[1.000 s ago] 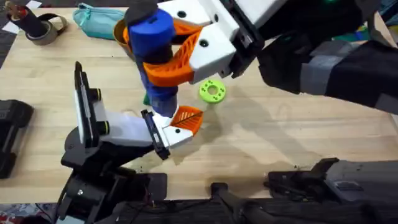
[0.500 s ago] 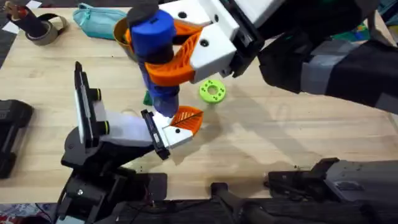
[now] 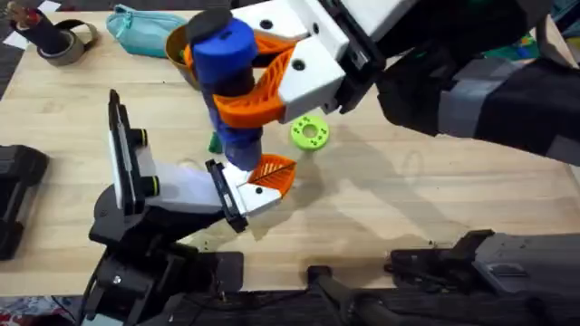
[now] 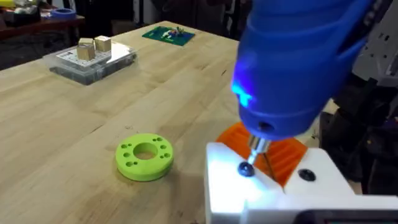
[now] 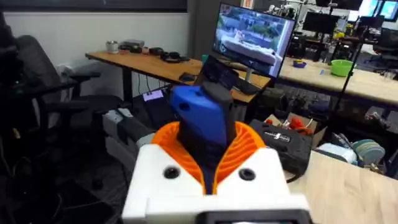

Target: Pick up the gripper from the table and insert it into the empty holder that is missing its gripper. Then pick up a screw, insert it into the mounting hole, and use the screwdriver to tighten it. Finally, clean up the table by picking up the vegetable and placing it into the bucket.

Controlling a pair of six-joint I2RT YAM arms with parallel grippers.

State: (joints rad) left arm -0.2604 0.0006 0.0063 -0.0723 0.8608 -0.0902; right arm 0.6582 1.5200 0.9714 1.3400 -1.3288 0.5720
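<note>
Right hand (image 3: 249, 86) pinches the screwdriver (image 3: 225, 63) upright, tip seated on the screw (image 4: 246, 169) to drive it into the gripper's (image 3: 272, 174) base.

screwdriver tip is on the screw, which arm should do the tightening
Right. The right gripper is clamped on the screwdriver, held upright with its tip on the screw in the gripper seated in the holder. The left gripper holds nothing that shows here.

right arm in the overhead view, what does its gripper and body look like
The right gripper has white blocky finger bases with small dark screw dots and orange ribbed wedge pads. Behind it the arm is black, wrapped with a grey band.
</note>
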